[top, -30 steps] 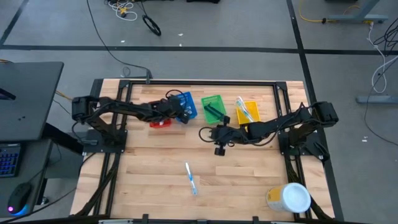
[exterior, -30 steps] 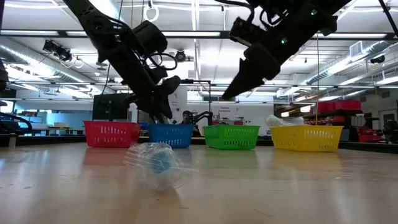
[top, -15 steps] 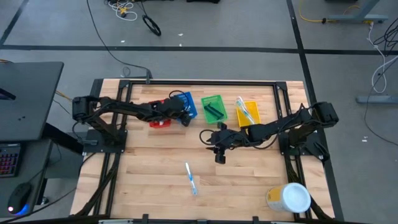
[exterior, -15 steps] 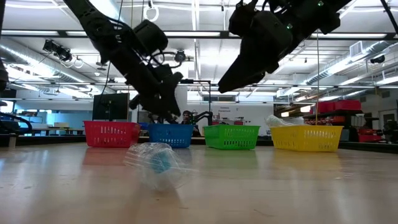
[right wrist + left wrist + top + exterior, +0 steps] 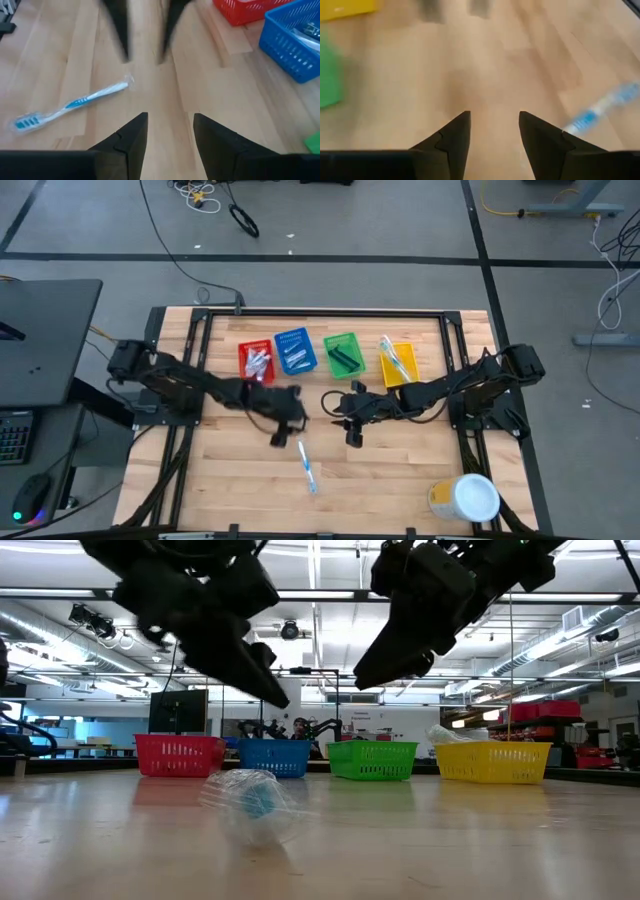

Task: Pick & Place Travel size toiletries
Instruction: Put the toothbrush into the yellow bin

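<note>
Left jaws: the left gripper [image 5: 284,430] hangs above the middle of the counter [image 5: 240,480], fingers parted with bare wood between them in the left wrist view, holding nothing.
Right jaws: the right gripper [image 5: 351,430] hangs just right of centre in the high view, near the left one but apart from it; its fingers [image 5: 131,136] are spread and empty.
Facing pair: in the right wrist view two dark blurred fingers of the left gripper [image 5: 143,31] show at the upper middle, pointing down at the wood.
Wrapped toothbrush: a blue and white toothbrush [image 5: 307,466] in a clear wrapper lies alone on the counter, lower centre of the high view, just below the left gripper; it shows at the left in the right wrist view [image 5: 70,106] and at the right edge in the left wrist view [image 5: 600,109].
Low view: the wrapper [image 5: 250,802] sits blurred in the foreground, both arms above it.
Red bin: the red bin [image 5: 256,363], leftmost in the row at upper centre, holds pale tubes.
Blue bin: the blue bin [image 5: 296,352] holds white items with blue print.
Green bin: the green bin [image 5: 343,354] holds dark slim razors.
Yellow bin: the yellow bin [image 5: 398,363] holds toothbrushes that stick out over its upper left rim.
Tub: a yellow tub with a white lid [image 5: 466,499] stands at the lower right corner, well apart from the rest.
</note>
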Tool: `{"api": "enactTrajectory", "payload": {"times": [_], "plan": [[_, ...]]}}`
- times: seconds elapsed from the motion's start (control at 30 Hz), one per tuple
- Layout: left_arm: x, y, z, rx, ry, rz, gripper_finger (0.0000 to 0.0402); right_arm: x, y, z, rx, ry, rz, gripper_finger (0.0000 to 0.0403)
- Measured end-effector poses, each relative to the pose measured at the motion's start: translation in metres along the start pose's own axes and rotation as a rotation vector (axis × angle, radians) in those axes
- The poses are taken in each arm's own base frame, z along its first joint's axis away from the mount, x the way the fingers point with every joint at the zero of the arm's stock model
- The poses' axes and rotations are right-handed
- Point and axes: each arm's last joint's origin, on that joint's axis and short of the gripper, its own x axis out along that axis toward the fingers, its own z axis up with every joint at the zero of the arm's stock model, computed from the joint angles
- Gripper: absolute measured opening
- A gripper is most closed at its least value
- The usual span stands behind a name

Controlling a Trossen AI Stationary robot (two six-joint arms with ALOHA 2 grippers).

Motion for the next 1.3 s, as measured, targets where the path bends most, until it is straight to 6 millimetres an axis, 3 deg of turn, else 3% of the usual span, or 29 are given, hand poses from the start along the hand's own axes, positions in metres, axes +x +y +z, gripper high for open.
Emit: {"api": "enactTrajectory", "payload": {"times": [0.1,0.27,0.6,0.9,1.3], "plan": [[0.011,-0.024,-0.007,0.1,0.034,-0.038,0.0191,0.0,0.001,0.001,0.002,-0.01,0.003,0.017],[0.027,-0.046,-0.023,0.168,0.108,-0.091,0.0224,0.0,0.001,0.002,0.005,-0.021,0.006,0.017],[0.056,-0.055,-0.044,0.271,0.151,-0.148,0.0249,0.0,0.001,0.004,0.063,-0.037,0.011,0.017],[0.056,-0.057,-0.046,0.225,0.164,-0.211,0.0177,0.0,0.001,0.004,0.066,-0.043,0.012,0.017],[0.056,-0.055,-0.046,0.056,0.175,-0.11,0.0048,0.0,0.001,0.004,0.06,-0.043,0.012,0.017]]}}
